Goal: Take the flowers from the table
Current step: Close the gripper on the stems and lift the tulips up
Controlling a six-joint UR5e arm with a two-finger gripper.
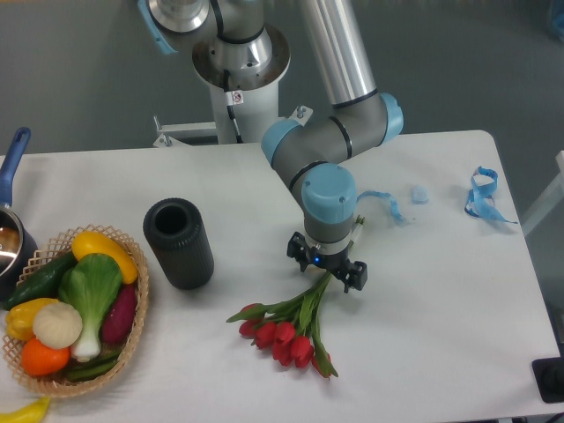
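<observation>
This looks like a robotics lab staged as a kitchen. A grey-and-blue industrial arm [330, 150] is bolted to a metal pedestal [240, 66] behind a white counter [441, 308], against a plain grey backdrop. Left of the pedestal, at the counter's edge, sit a wicker basket of toy-like vegetables [70, 308] and a blue-handled pot [11, 225].

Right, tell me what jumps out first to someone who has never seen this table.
The red tulips lie front and centre on the white table, with the blue-capped arm's claw poised over their green stems. At the left edge a wicker basket brims with colourful vegetables, and a black cylinder stands beside it.
</observation>
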